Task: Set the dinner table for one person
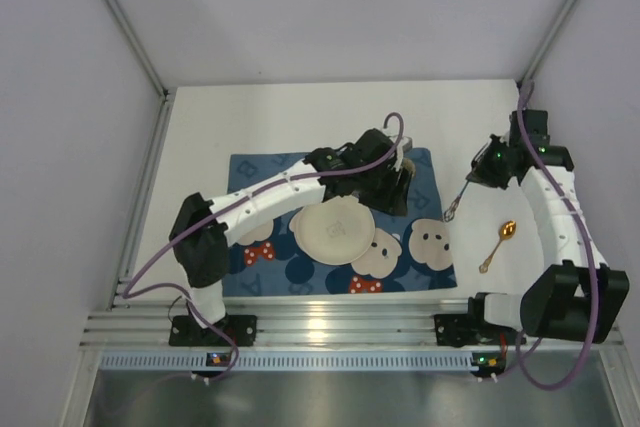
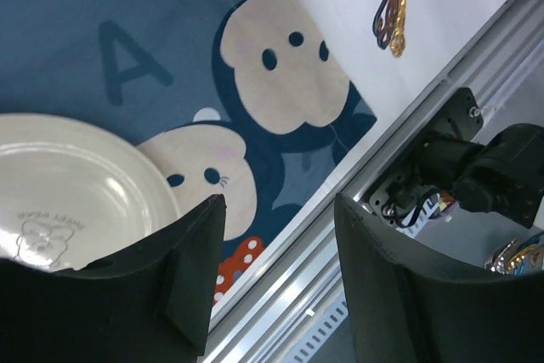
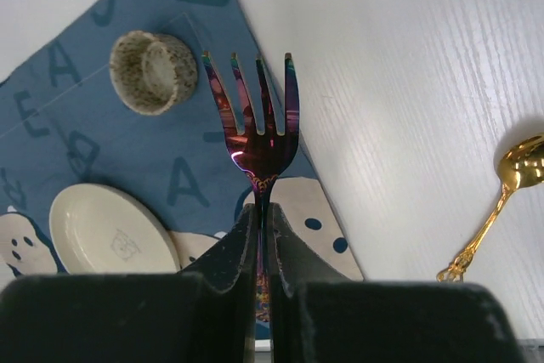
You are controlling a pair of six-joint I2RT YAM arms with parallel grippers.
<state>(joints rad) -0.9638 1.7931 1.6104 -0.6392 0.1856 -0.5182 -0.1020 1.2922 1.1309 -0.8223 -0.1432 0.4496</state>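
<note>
Holding the fork (image 3: pixel 255 125) by its handle, the right gripper (image 3: pixel 262 214) has its jaws pinched tight on it. It hovers over the white dinner table (image 1: pixel 300 117) beside the placemat (image 1: pixel 260 172), probably bringing the fork to the left gripper to hand it over. The left gripper (image 2: pixel 276 210) hangs over the mat, jaws spread and empty. The spoon (image 1: pixel 497 245) lies on the table to the right.
</note>
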